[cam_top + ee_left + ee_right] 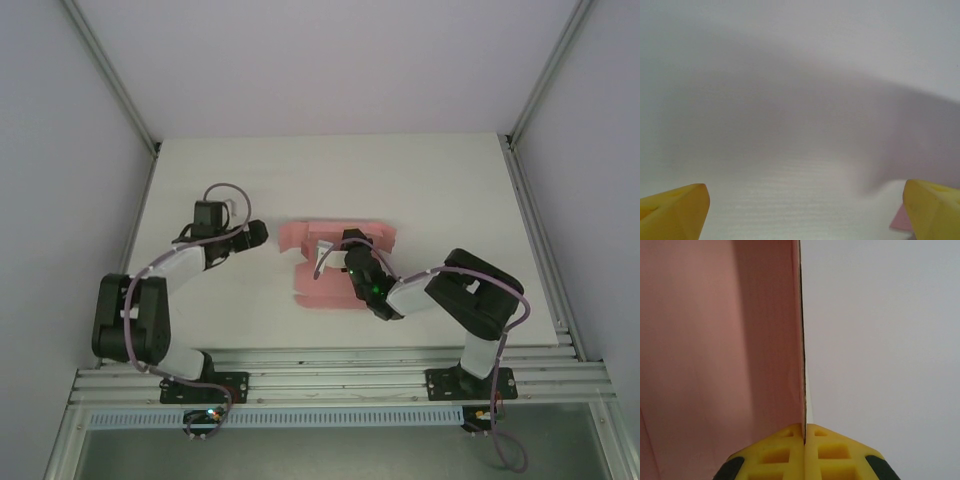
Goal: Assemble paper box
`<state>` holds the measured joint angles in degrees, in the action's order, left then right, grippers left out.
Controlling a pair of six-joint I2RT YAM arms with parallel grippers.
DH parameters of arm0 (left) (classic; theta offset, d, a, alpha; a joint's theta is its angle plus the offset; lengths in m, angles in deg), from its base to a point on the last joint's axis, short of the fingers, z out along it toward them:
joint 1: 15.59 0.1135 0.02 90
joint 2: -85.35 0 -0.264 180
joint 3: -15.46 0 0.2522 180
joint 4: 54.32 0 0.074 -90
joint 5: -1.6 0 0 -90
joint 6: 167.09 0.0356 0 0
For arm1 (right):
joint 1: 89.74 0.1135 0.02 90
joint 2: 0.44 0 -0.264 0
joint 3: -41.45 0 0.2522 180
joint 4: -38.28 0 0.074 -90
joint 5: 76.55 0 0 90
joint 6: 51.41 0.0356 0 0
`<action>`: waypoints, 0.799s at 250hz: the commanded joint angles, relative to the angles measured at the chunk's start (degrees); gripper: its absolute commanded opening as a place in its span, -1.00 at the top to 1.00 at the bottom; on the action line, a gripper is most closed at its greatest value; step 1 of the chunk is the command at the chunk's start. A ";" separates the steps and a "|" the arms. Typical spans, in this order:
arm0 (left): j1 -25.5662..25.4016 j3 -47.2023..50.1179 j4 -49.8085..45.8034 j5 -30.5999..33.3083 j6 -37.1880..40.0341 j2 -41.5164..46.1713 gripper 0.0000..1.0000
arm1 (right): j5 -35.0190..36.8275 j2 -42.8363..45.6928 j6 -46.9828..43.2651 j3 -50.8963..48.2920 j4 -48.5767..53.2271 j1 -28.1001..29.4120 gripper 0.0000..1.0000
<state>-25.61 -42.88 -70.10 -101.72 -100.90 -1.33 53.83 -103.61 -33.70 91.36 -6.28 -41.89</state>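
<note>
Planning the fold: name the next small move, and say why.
Probably bring the open left claw rightward onto the pale pink die-cut card sheet to steady it: the right claw is shut on one flap's edge, while the left hovers over bare white table.

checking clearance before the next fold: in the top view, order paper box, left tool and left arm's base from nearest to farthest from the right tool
1. paper box, mid-table: a flap is pinched in the shut right tool.
2. left tool, open, just left of the box.
3. left arm's base, at the near edge, bottom left.
</note>
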 commanded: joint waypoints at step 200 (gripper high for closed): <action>-11.90 -3.18 5.18 -14.60 6.23 -6.44 -1.00 | 4.62 -0.53 3.61 -0.12 -3.20 1.82 1.00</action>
<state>-35.95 -47.86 -66.30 -114.15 -96.05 -10.83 56.63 -104.44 -32.22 90.31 -9.39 -40.53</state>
